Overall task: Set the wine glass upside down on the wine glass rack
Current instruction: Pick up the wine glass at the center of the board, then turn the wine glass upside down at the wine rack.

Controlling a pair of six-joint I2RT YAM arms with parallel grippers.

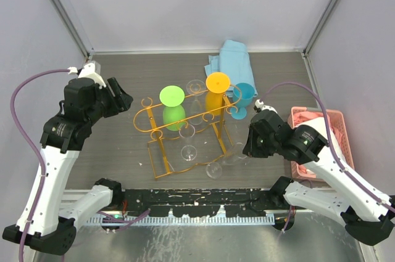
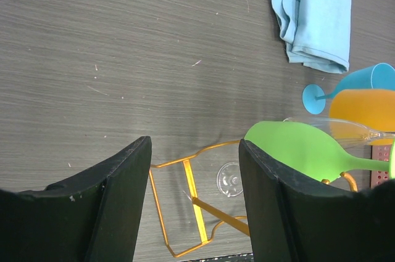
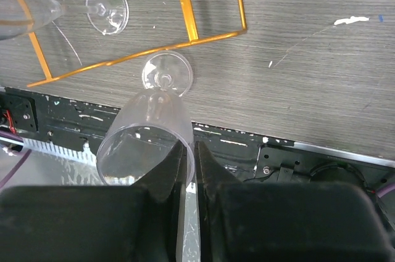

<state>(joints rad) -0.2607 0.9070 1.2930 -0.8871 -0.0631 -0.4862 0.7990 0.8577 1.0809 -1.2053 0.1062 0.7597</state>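
Progress is sitting at the pickup stage, as I am judging it. Closest to me, by the near edge of the table (image 1: 123, 71), the right gripper (image 3: 190, 145) is pinching the rim wall of the clear wine glass (image 3: 148, 132) between fingers that are almost meeting. The glass is leaning over, its foot pointing away toward the rack (image 1: 185, 120), and it is not yet turned over. Flipping it, carrying it up and sliding its stem into a free hook are all remaining.

Farther in, the rack is standing mid-table, already carrying a green glass (image 1: 172, 95) and an orange glass (image 1: 217, 82) foot-up. The left gripper (image 2: 194, 145) is hovering wide and empty off to the left of the rack.

I am struggling to count the other clear glasses among the wires. I cannot tell whether the blue glass (image 1: 244, 97) at the right end is hanging or leaning, nor whether the held glass's foot is touching the table.
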